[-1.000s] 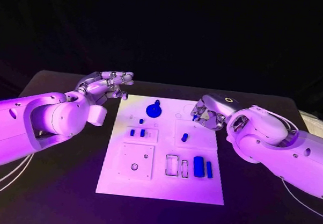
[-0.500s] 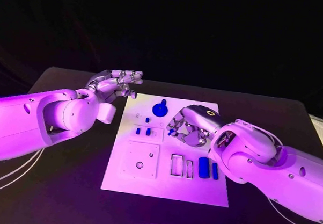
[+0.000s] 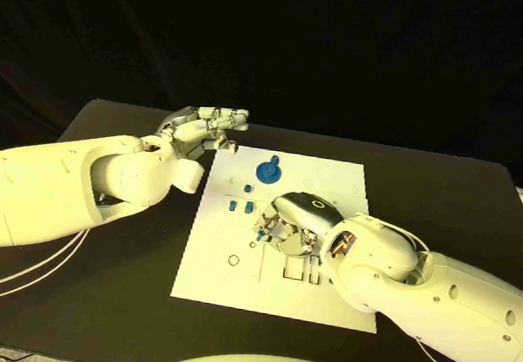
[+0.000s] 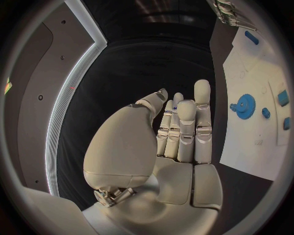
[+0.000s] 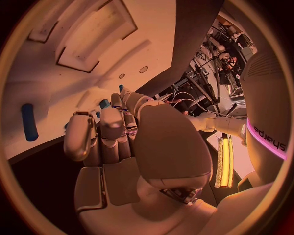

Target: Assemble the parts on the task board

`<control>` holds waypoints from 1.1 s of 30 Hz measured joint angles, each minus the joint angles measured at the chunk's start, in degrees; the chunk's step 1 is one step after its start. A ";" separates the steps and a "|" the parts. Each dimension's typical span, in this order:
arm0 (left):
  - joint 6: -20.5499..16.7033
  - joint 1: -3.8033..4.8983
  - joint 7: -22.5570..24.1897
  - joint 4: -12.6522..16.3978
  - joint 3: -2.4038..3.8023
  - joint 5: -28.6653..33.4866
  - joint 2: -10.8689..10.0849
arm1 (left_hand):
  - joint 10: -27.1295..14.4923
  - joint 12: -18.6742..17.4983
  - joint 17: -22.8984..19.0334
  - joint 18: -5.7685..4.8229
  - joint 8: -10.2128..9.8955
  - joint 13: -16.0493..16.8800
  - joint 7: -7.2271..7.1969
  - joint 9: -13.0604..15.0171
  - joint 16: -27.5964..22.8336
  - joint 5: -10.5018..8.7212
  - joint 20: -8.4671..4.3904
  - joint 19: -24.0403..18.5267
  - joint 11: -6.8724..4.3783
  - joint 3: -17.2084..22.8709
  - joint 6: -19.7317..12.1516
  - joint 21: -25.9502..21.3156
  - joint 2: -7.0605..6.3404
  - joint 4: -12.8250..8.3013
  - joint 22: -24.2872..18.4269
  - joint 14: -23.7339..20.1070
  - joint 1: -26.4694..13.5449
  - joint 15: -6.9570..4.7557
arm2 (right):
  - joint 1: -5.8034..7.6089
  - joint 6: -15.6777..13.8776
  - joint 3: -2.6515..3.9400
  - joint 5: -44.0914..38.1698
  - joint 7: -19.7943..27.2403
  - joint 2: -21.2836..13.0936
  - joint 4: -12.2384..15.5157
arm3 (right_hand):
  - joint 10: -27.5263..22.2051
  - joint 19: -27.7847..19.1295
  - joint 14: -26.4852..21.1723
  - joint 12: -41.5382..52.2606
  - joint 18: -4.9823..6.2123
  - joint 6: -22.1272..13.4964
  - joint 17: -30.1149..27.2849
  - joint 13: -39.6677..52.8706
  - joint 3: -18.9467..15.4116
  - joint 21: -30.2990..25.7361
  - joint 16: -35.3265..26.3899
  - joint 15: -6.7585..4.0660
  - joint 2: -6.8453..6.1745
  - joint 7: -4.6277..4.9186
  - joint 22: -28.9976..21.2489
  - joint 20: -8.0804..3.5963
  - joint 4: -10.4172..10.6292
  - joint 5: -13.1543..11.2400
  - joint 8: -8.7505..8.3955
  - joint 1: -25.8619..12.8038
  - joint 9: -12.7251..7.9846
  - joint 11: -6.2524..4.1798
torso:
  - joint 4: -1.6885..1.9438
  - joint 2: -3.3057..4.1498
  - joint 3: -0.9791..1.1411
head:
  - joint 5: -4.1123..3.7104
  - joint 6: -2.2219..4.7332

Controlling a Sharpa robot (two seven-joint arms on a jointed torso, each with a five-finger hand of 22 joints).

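Black table (image 3: 461, 202) under the white plate.

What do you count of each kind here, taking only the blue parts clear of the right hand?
hands: 2 (left hand, right hand)
task board: 1
blue gear: 1
small blue pegs: 3
Total: 7. Other blue bits by the right hand are too covered to count.

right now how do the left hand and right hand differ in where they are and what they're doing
The left hand hangs off the task board, beside its far left corner; the right hand is over the board's middle, among the small blue parts. The left hand's fingers are apart and hold nothing; the right hand's fingers curl down toward the board, contact unclear. Both are silver and white hands on white arms.
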 measured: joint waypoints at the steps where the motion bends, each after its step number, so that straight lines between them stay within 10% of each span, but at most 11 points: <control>1: 0.00 0.00 0.00 0.00 0.00 0.00 0.03 | 0.00 0.00 0.00 0.00 0.00 0.00 0.00 0.00 0.00 0.00 0.00 0.00 0.00 0.00 0.00 0.00 0.00 0.00 0.00 0.00 0.00 0.00 | -0.05 0.10 -0.13 -0.19 -0.02 0.27 -0.24 | -0.11 0.00 0.16 0.00 0.00 -0.01 0.00 0.00 0.00 0.00 0.00 0.16 0.00 0.01 0.00 0.00 0.00 0.00 -0.03 0.00 0.00 0.11 | -0.01 0.01 0.01 | 0.08 -0.09; 33: 0.06 0.00 -0.23 -0.03 0.01 -0.51 0.17 | -0.20 0.00 -0.06 0.00 0.00 0.05 -0.01 0.00 0.00 0.00 0.00 0.00 0.21 0.00 0.00 0.00 0.22 0.00 -0.09 -0.07 0.22 0.07 | -0.04 2.37 -1.26 -4.25 -1.03 3.26 -2.93 | -1.13 -0.64 0.06 -0.10 0.00 -1.36 -0.90 0.03 0.01 -0.17 -0.13 0.71 -0.62 0.81 -0.85 0.64 -0.36 0.86 -0.48 -2.01 -0.18 1.05 | -0.02 -0.04 0.06 | 0.74 -1.11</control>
